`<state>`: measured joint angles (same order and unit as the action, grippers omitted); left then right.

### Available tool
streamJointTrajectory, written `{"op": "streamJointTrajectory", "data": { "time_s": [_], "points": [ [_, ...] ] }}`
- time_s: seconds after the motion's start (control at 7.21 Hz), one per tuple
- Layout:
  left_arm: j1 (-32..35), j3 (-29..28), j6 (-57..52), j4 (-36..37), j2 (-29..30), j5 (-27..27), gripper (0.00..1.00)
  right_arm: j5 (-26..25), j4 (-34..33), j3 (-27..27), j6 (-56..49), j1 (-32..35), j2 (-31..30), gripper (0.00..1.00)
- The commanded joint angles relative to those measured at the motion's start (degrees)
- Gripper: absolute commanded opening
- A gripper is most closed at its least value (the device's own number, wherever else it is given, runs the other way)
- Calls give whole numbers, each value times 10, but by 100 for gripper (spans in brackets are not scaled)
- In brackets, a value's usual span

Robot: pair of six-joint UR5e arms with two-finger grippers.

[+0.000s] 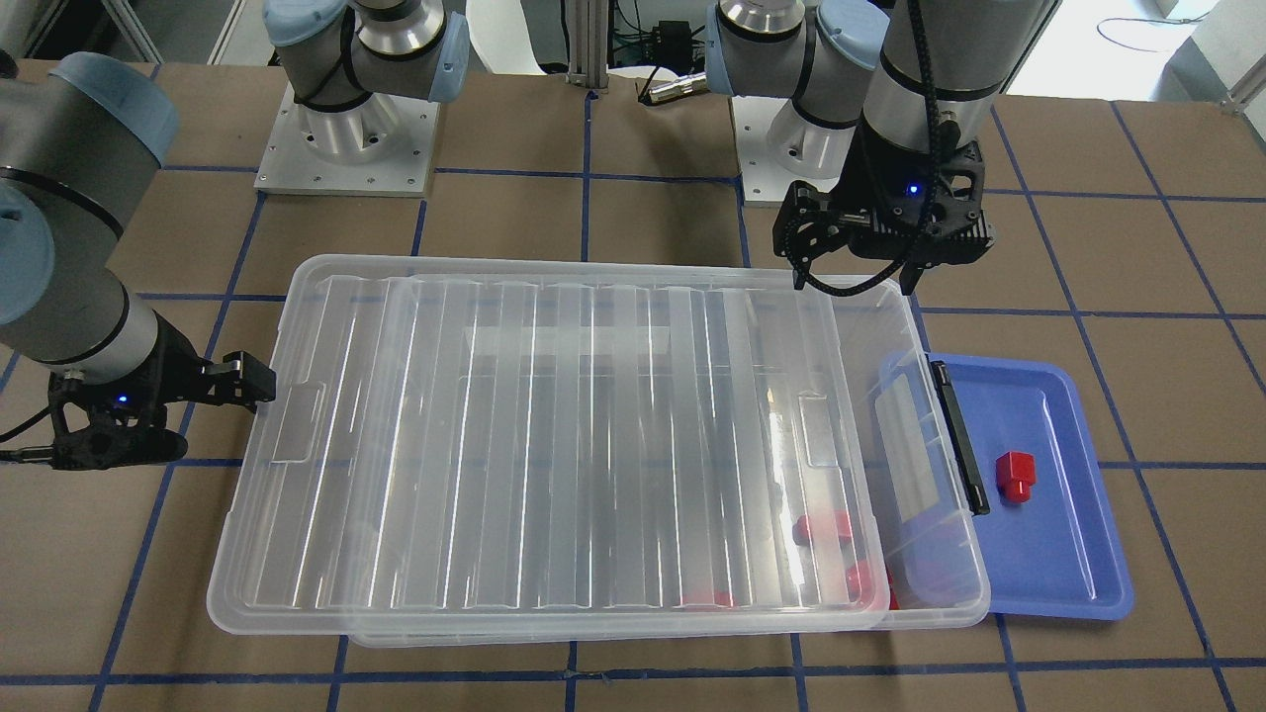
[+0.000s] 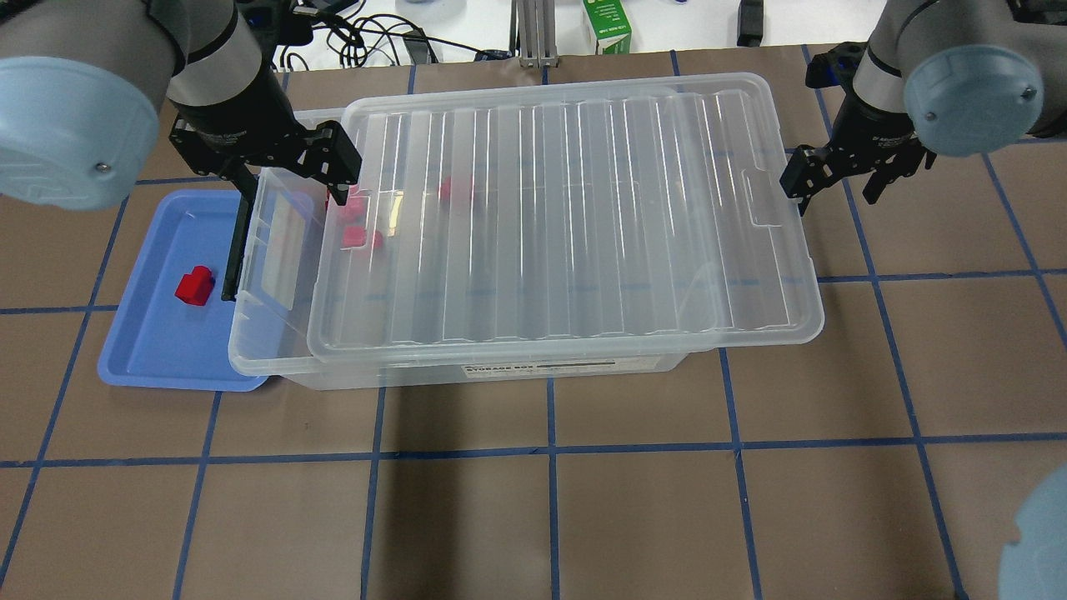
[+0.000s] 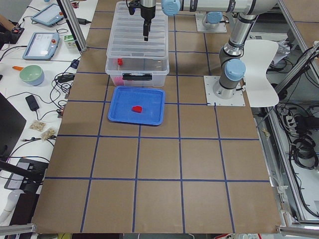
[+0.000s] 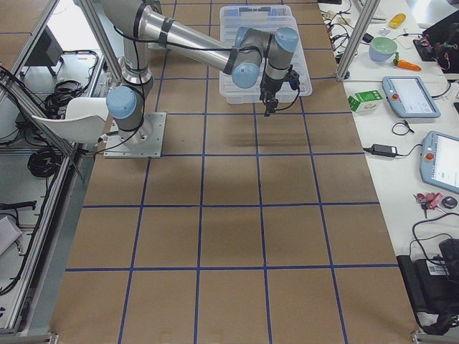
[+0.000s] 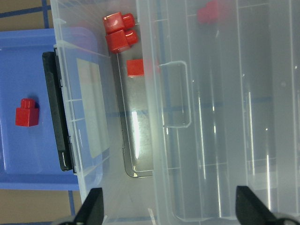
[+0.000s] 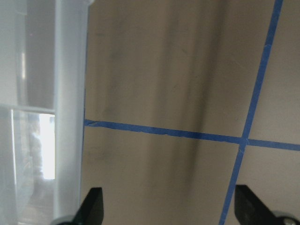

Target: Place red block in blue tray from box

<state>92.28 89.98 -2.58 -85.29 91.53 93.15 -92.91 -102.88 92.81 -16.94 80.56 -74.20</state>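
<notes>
A brown tabletop [image 2: 633,508] marked into squares by blue tape lines [image 2: 550,450] is shown, and both arm bases are seen bolted to it on metal plates. The red block [image 1: 1015,477] is found lying inside the blue tray [image 1: 1078,564], at the right of the front-facing view, apart from the rim. The box [image 2: 275,350] is set just beside the tray, and its end with the black latch [image 5: 57,112] is seen overlapping the tray's edge. The ribbed clear lid [image 2: 567,208] is laid offset toward the right of the overhead view, so the box's left end is left uncovered; several more red blocks [image 5: 120,33] are seen there, partly under the lid. The left gripper [image 2: 292,187] is held above that uncovered end, its fingers [image 5: 91,208] spread wide and empty. The right gripper [image 2: 834,190] is placed at the upper right of the overhead view, just beside the lid's end over bare tabletop, its fingers [image 6: 93,206] likewise spread wide with nothing between them. Along the left edge of the left side view, a white bench [image 3: 30,117] with a green bowl [image 3: 31,74], screened handsets [image 3: 44,44] and cables is shown; a white chair [image 3: 261,69] is seen at the right.
</notes>
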Motion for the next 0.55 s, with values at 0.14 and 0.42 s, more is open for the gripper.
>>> {"op": "streamJointTrajectory", "data": {
  "time_s": [0.14,0.42],
  "points": [
    [-15,-10,1,-27,-3,-9,100,5,3,0,57,35,-2,100],
    [-20,-10,2,-34,-4,-27,100,16,2,0,87,56,-2,100]
  ]
}}
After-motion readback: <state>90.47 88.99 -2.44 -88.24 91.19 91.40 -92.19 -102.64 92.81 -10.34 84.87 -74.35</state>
